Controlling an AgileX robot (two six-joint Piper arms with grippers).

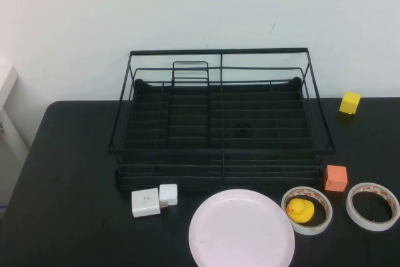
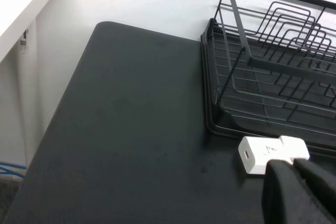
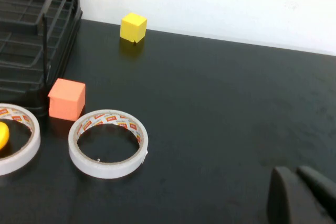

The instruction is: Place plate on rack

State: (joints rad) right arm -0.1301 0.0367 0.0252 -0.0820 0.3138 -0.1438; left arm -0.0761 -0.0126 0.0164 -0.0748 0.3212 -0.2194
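The pale pink plate (image 1: 242, 229) lies flat on the black table at the front, just ahead of the rack. The black wire rack (image 1: 220, 123) stands behind it with nothing in it; its corner also shows in the left wrist view (image 2: 273, 72) and the right wrist view (image 3: 31, 40). Neither arm shows in the high view. My left gripper (image 2: 294, 167) is shut and holds nothing, hovering on the near side of a white charger. My right gripper (image 3: 296, 174) is shut and holds nothing, over bare table to the right of the tape rolls.
A white charger (image 1: 153, 200) sits left of the plate (image 2: 270, 153). One tape roll (image 1: 307, 209) rings a yellow duck (image 1: 300, 209); a second roll (image 1: 373, 206) lies at far right (image 3: 108, 142). An orange cube (image 1: 336, 177) and a yellow cube (image 1: 350, 102) sit right of the rack.
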